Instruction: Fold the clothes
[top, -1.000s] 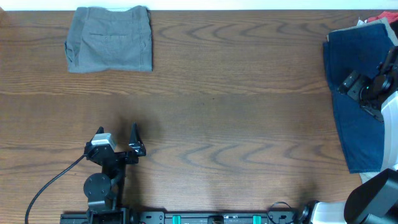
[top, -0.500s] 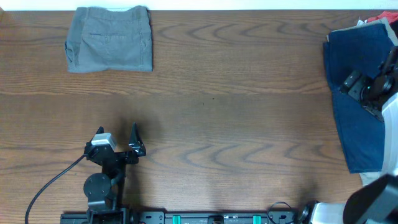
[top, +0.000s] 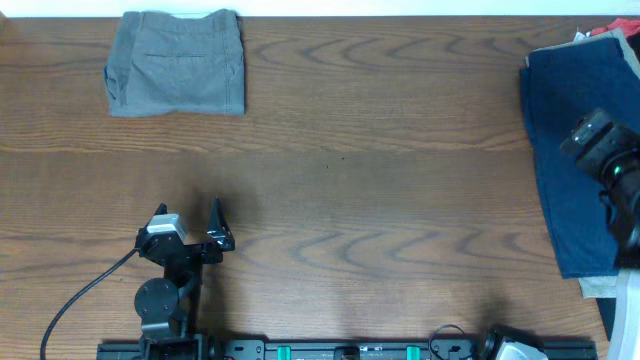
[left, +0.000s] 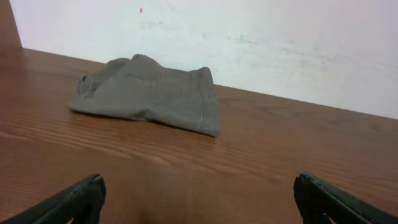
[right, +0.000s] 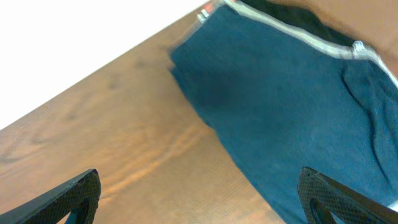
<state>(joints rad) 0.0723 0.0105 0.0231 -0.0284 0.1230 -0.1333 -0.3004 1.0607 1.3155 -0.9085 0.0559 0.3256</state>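
Note:
The grey-khaki shorts (top: 177, 62) lie folded at the far left of the table, and also show in the left wrist view (left: 152, 93). A dark navy garment (top: 565, 140) lies spread at the right edge; it shows in the right wrist view (right: 292, 112). My left gripper (top: 205, 228) is open and empty near the front left, its fingertips wide apart over bare wood (left: 199, 199). My right gripper (right: 199, 199) is open and empty above the navy garment's left edge; only the arm's camera end (top: 612, 160) shows overhead.
More clothes, red and pale pieces (top: 600, 32), lie under the navy garment at the far right corner. A white wall (left: 249, 37) stands behind the table's far edge. A black cable (top: 80, 295) runs from the left arm to the front edge.
My right arm has moved toward the front and right over the navy garment. The left arm and the shorts have not moved.

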